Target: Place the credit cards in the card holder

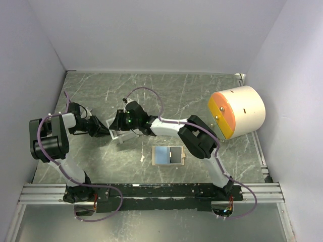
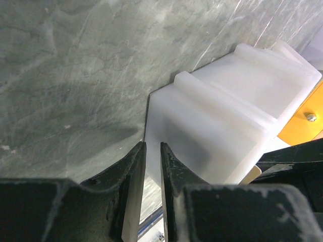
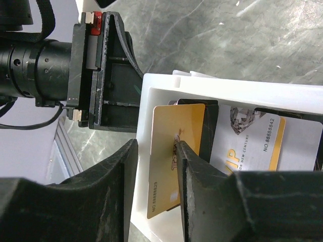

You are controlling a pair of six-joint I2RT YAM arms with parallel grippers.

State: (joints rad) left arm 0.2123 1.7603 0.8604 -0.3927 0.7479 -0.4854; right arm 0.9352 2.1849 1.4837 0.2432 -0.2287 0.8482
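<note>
While the left gripper clamps the white tray by its wall, the right gripper straddles a yellow card, grip unclear.

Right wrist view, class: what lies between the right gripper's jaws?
The white tray's wall and a yellow card just inside it, seen in the right wrist view.

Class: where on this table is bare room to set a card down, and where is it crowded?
Bare: the table's far strip below the back wall; between card holder and left arm. Crowded: around the white tray, right arm over it.
</note>
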